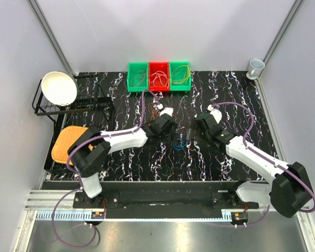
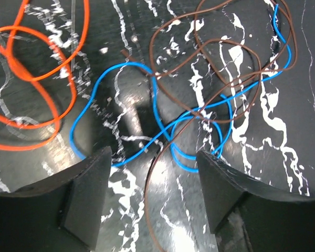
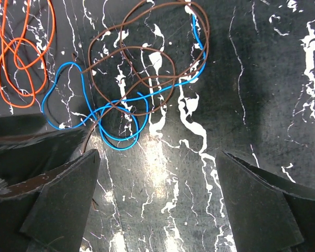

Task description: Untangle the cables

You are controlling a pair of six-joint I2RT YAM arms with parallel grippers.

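The cables lie in a small tangle point(image 1: 181, 144) on the black marbled table, between my two grippers. In the left wrist view a blue cable point(image 2: 131, 64) loops through a brown cable point(image 2: 146, 186), and an orange cable point(image 2: 14, 65) lies apart at the left. My left gripper point(image 2: 153, 157) is low over the table; its jaws are apart and the brown cable runs between them untouched. The right wrist view shows the same blue point(image 3: 121, 148), brown point(image 3: 172, 68) and orange point(image 3: 21, 58) cables ahead of my right gripper point(image 3: 158, 155), which is wide open over bare table.
Three bins stand at the back with cables in them: green point(image 1: 137, 64), red point(image 1: 158, 64), green point(image 1: 179, 63). A white bowl point(image 1: 59, 86) sits on a black rack point(image 1: 79, 107) at the left, above an orange mat point(image 1: 67, 143). A cup point(image 1: 255, 67) stands back right.
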